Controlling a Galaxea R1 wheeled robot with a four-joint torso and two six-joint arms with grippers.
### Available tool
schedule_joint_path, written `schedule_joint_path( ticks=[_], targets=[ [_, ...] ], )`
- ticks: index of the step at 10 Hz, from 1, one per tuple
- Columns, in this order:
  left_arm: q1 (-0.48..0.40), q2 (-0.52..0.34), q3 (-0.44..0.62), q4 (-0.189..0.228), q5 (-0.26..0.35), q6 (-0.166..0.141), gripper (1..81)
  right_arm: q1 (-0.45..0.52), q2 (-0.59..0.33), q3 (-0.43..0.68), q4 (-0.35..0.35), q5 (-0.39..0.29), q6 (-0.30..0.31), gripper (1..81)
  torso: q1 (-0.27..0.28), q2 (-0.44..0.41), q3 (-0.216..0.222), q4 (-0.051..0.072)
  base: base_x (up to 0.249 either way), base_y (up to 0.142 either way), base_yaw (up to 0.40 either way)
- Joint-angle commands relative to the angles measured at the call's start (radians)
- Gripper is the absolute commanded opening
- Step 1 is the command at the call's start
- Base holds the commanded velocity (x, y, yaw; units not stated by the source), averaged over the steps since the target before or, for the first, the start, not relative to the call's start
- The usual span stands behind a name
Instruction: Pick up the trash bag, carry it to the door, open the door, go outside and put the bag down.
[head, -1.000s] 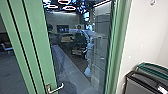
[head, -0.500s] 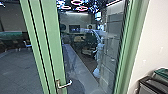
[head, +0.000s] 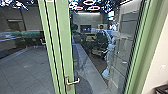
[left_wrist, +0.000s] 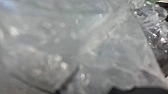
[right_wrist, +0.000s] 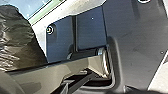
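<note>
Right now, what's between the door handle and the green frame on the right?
Glass pane, running from the handle to the green frame, in the head view. A room shows in it.

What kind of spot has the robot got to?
Probably a doorway inside an office building: a green-framed glass door with a lever handle, a pale wall beside it, and paved ground beyond the glass.

Head view faces the door (head: 65, 50); left wrist view seems close-up.
</note>
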Motion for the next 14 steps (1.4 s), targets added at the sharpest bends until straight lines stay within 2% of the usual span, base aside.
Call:
schedule_joint_path(
  ticks=[1, 4, 9, 14],
  targets=[
    [-0.05, -0.024, 0.018, 0.0, 0.059, 0.001, 1.0, 0.049, -0.01, 0.022, 0.003, -0.043, 0.002, 81.1, 0.0, 0.0, 0.0, 0.0, 0.0, 0.0, 0.309],
    [-0.05, -0.019, 0.006, -0.003, 0.059, -0.001, 1.0, 0.048, -0.007, 0.014, 0.006, -0.043, 0.003, 81.1, 0.0, 0.0, 0.0, 0.0, 0.0, 0.0, 0.309],
    [-0.052, -0.016, -0.001, -0.002, 0.06, -0.001, 1.0, 0.048, -0.005, 0.01, 0.006, -0.044, 0.003, 81.1, 0.0, 0.0, 0.0, 0.0, 0.0, 0.208, 0.0],
    [-0.05, -0.013, -0.001, -0.003, 0.06, -0.002, 1.0, 0.045, -0.004, 0.008, 0.006, -0.043, 0.003, 81.1, 0.0, 0.0, 0.0, 0.0, 0.0, 0.0, 0.0]
  ],
)
